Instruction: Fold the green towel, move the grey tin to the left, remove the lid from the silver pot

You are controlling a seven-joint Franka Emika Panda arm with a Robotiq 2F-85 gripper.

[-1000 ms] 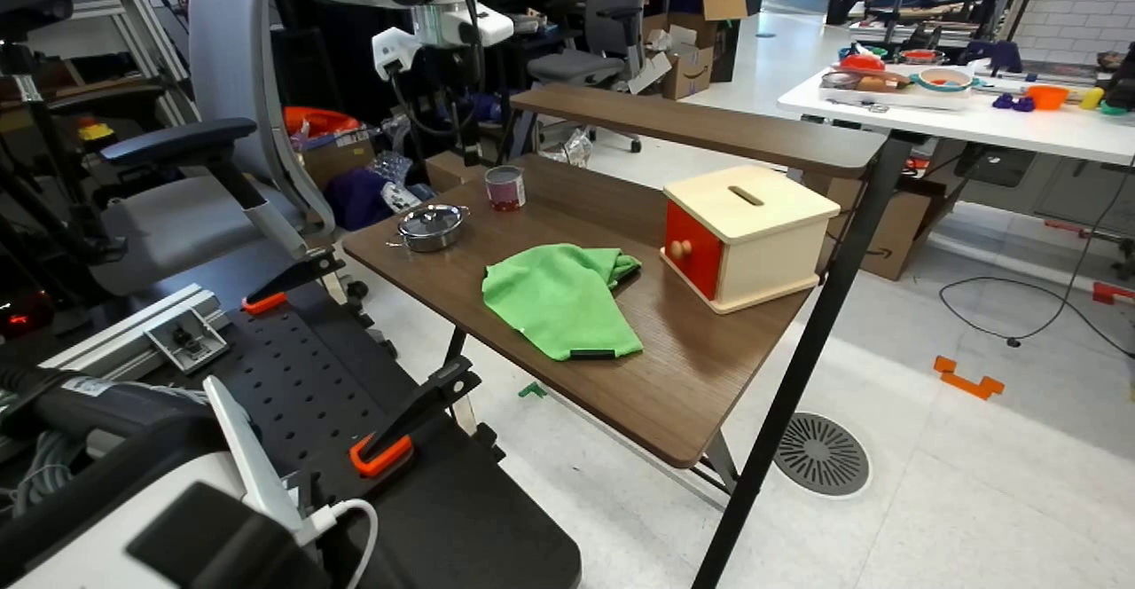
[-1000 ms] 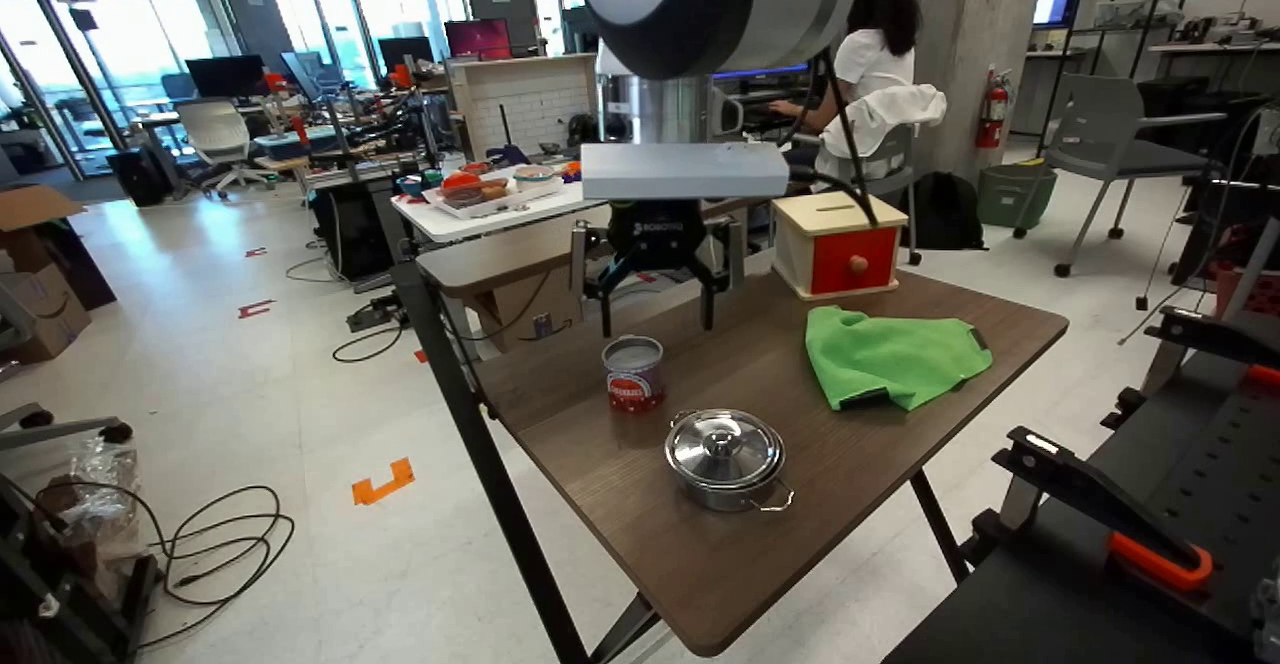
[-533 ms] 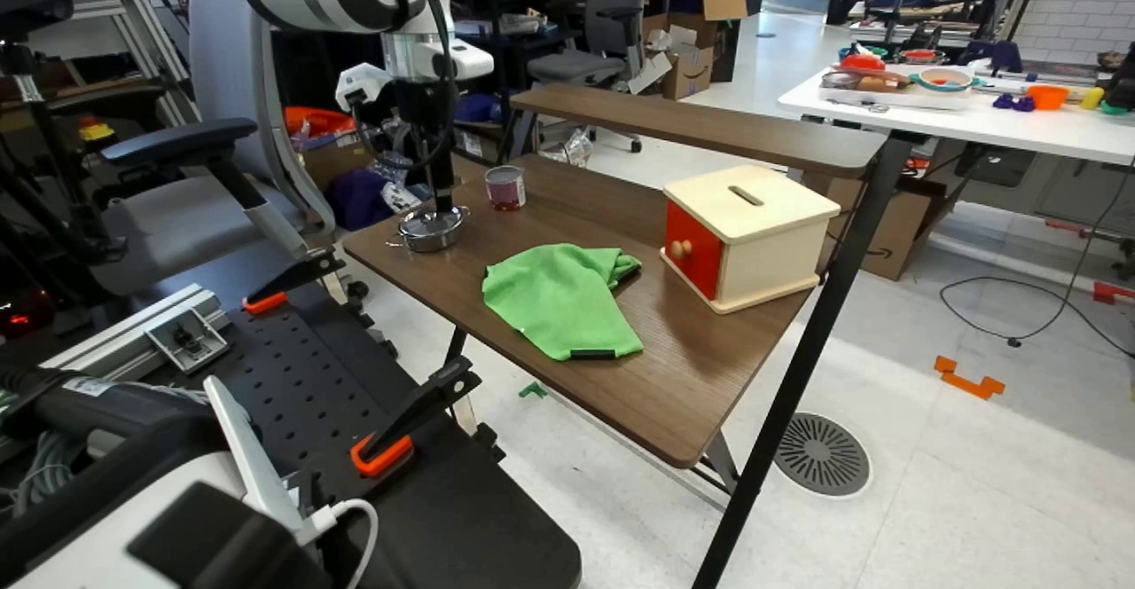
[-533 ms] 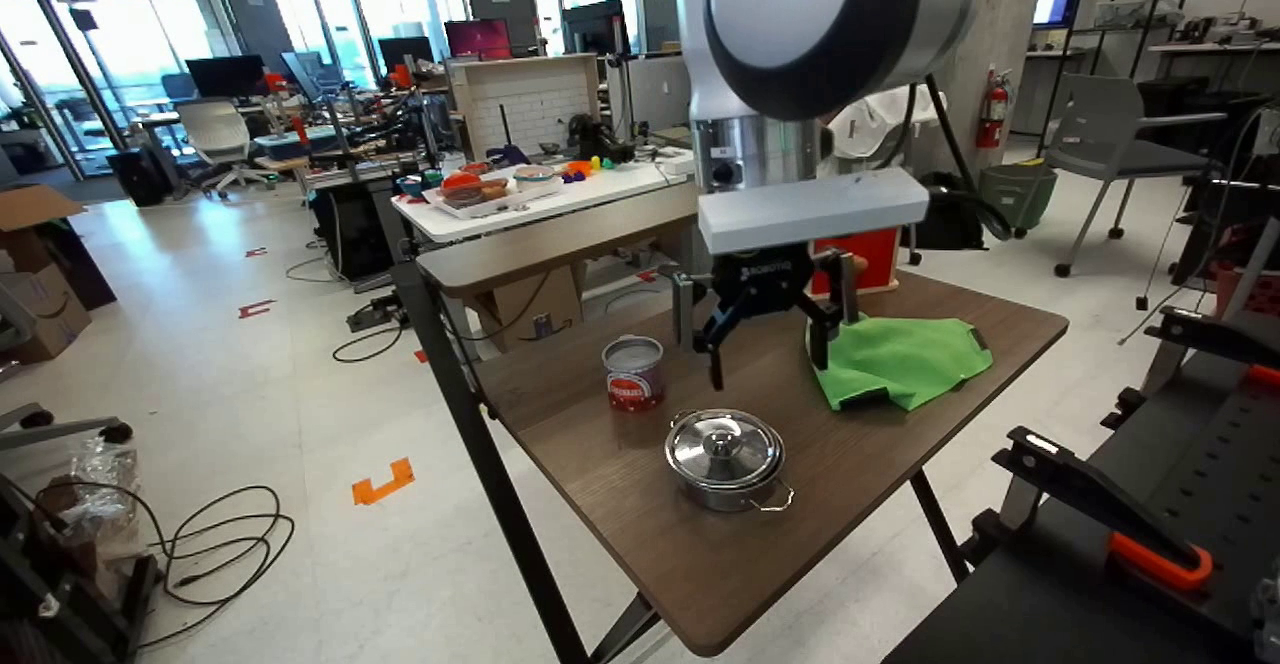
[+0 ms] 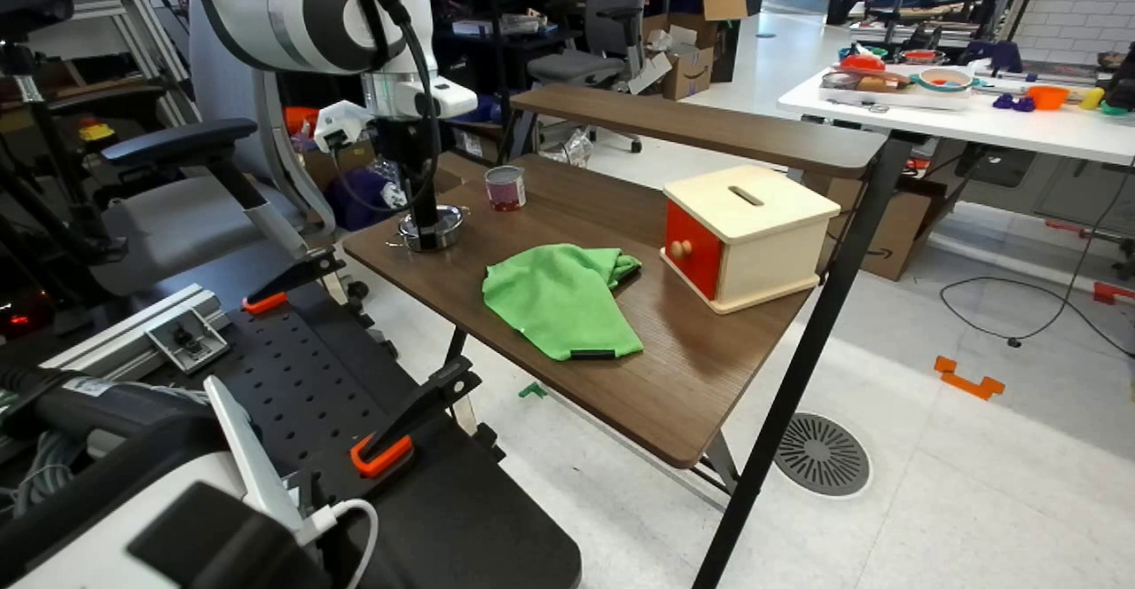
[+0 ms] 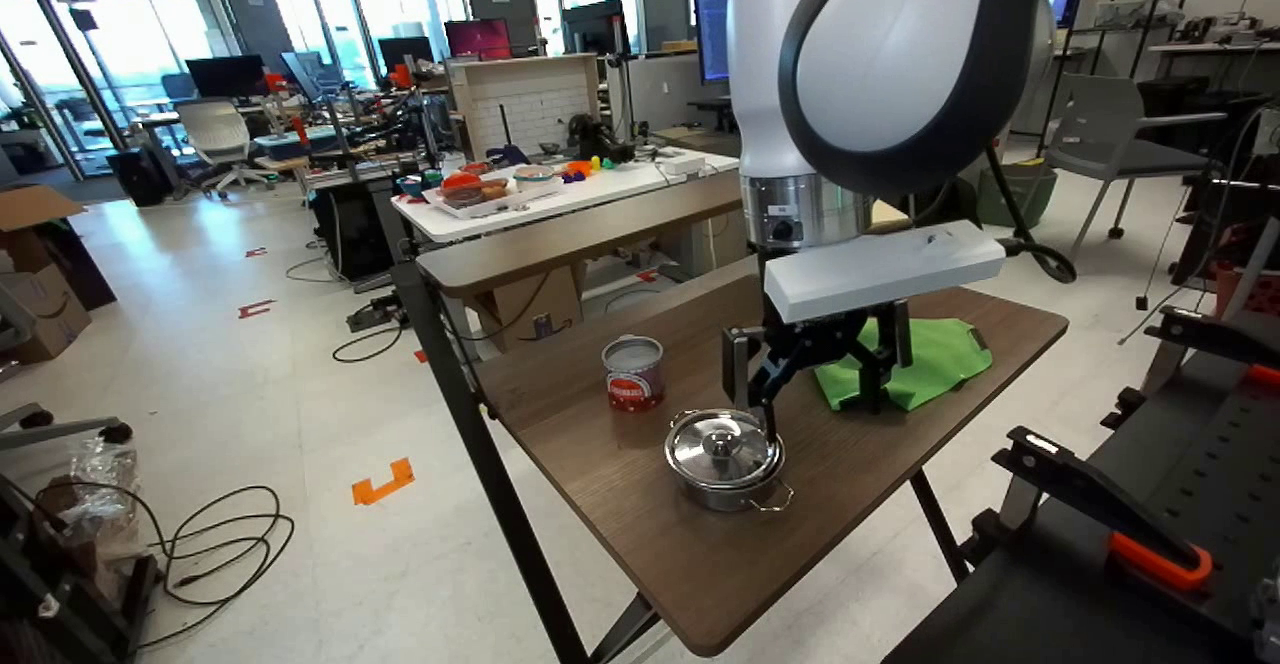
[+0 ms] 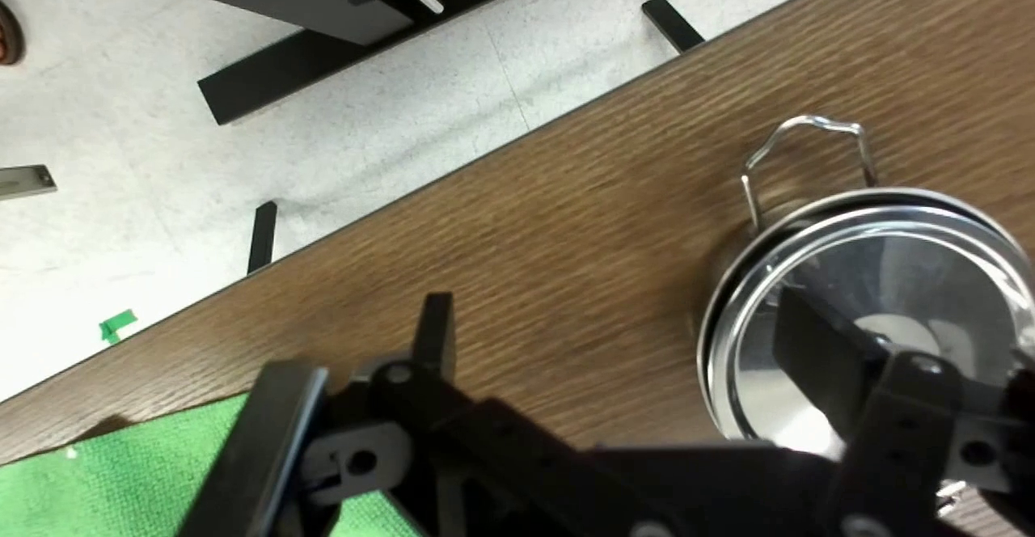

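The silver pot [image 6: 715,496] stands on the brown table with its shiny lid [image 6: 720,447] on; the lid also shows in the wrist view [image 7: 954,294]. My gripper [image 6: 822,419] is open and empty, low beside the pot. In the wrist view the gripper [image 7: 618,319] has one finger over the lid and the other over the edge of the green towel; whether it touches the lid I cannot tell. The grey tin [image 6: 632,374] with a red label stands upright near the pot, out of the wrist view. The green towel [image 5: 563,301] lies flat, partly doubled over, and is partly behind the gripper in an exterior view [image 6: 935,359].
A wooden box [image 5: 771,252] with a red door stands beyond the towel, mostly hidden behind the arm in an exterior view. A raised shelf [image 5: 692,128] runs along one table side. A black bench [image 5: 293,394] with clamps stands near the opposite edge.
The arm has moved across from near the tin and down, bringing the open gripper beside the pot at lid height. The pot, lid, tin and towel have not moved.
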